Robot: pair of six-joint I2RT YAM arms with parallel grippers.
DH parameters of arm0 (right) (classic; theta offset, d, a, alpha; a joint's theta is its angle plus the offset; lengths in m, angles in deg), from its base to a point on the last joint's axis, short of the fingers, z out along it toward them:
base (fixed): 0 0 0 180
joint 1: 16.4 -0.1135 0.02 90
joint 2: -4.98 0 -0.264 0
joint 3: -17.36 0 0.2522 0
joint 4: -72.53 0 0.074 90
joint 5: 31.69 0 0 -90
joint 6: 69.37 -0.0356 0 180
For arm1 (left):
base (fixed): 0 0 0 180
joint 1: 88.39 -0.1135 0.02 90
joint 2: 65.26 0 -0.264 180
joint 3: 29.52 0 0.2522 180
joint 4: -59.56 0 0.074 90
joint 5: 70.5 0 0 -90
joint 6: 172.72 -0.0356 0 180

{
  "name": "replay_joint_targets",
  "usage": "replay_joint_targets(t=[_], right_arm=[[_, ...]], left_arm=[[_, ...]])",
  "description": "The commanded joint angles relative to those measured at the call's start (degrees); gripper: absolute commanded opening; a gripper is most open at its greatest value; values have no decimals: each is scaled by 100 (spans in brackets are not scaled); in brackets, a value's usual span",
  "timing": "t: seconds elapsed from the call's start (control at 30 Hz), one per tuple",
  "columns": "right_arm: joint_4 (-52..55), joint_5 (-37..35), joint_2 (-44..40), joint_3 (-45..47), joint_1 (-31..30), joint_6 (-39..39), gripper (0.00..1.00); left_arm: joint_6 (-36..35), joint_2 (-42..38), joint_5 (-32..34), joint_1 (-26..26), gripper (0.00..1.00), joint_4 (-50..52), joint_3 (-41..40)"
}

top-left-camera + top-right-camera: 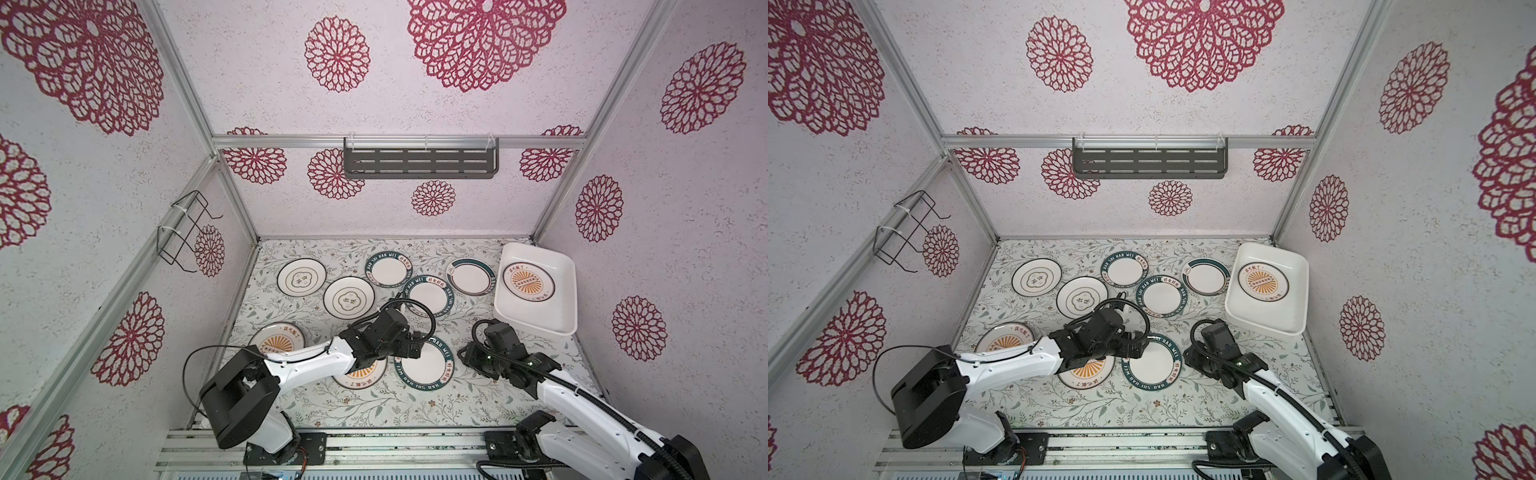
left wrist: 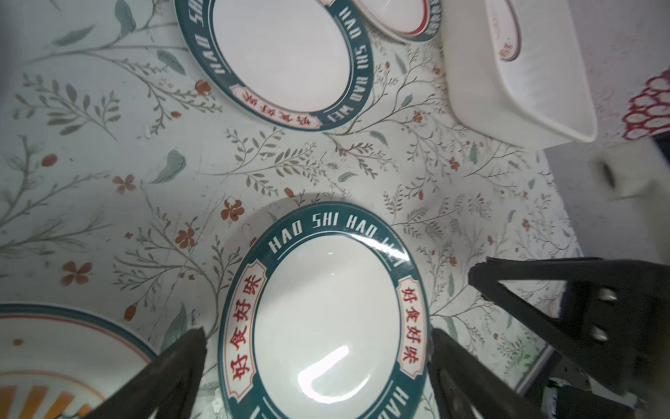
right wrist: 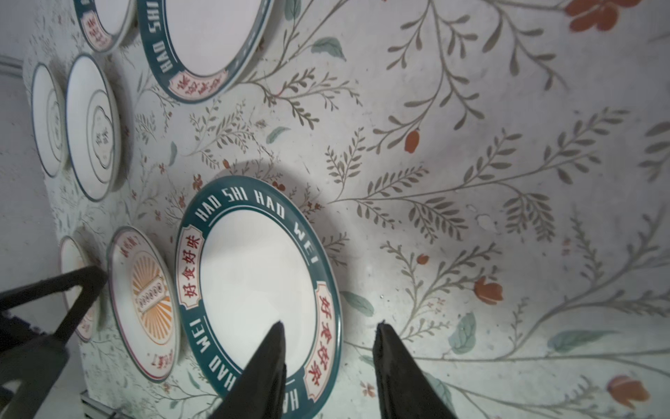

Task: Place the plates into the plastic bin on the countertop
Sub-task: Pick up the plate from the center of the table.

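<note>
A teal-rimmed plate (image 1: 432, 370) (image 2: 326, 301) (image 3: 253, 268) lies flat on the countertop (image 1: 415, 411) near the front. My left gripper (image 1: 417, 352) (image 2: 319, 337) hangs over it, open wide, with one finger on each side of the plate. My right gripper (image 1: 462, 354) (image 3: 328, 324) is open and straddles the plate's right rim, one finger above the white centre and one outside the rim. The plastic bin (image 1: 536, 326) (image 2: 507, 90) stands at the back right with one sunburst plate (image 1: 527, 281) inside.
Other plates lie on the countertop: a sunburst plate (image 1: 357, 376) partly under my left arm, another (image 1: 276, 340) at the left, two ringed plates (image 1: 301, 276) (image 1: 348, 297), and three teal-rimmed plates (image 1: 388, 269) (image 1: 428, 296) (image 1: 471, 276) at the back. A dark slotted shelf (image 1: 419, 162) hangs on the back wall.
</note>
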Motion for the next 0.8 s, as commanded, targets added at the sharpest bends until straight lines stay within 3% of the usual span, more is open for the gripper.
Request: replay_joint_targets(t=[0.0,0.13,0.4,0.77], right_arm=[[-451,317,-72,188,19,-122,54],[-784,549,-90,543,14,-301,60],[-1400,842,-39,1005,-19,-594,61],[-1660,944,-63,1181,-49,-747,59]], left_arm=[[107,379,-30,-48,97,41,289],[286,682,-67,-51,97,116,468],[589,978,-255,-9,97,-39,490],[683,827,266,101,97,328,599]])
